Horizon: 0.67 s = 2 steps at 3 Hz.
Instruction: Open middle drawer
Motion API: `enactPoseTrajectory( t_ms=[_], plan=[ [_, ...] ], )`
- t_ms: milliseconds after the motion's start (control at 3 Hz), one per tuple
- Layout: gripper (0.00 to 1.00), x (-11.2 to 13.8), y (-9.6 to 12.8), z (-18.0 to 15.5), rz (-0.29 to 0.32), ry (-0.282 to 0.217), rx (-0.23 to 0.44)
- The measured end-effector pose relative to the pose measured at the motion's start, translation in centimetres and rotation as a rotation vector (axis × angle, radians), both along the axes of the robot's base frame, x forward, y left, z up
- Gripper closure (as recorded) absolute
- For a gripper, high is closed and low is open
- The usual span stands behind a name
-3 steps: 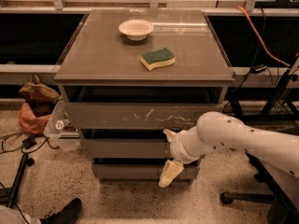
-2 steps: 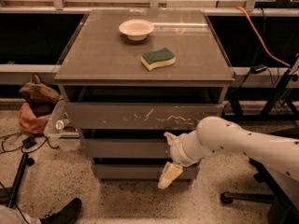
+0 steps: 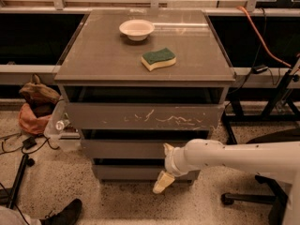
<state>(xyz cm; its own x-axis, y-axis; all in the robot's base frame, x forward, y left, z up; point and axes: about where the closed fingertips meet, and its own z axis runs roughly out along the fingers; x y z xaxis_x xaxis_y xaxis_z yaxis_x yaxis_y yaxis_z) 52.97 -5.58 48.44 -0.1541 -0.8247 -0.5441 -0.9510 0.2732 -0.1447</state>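
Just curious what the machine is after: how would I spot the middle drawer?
Find the grey cabinet with a bowl and sponge on top. Its middle drawer is the plain front under the wide white-scratched drawer and above the shortest drawer; the white arm's claw hangs by its right end.

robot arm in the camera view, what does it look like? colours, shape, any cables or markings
The robot arm is a smooth, glossy white tube with rounded shells and a ringed joint near its end; no cables show on it, only small dark dots. Its gripper, low in front of the grey-brown cabinet just below the plain grey-brown middle drawer, is pale cream-yellow.
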Motion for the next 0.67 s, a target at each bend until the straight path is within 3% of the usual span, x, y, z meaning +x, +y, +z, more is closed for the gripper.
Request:
enactPoseTrajectory(
  t_ms=[333, 667],
  plan=[
    [0.0, 2.21, 0.32, 0.49, -0.038, -0.069, 0.016],
    [0.0, 2.21, 0.33, 0.5, -0.038, -0.069, 0.016]
  ],
)
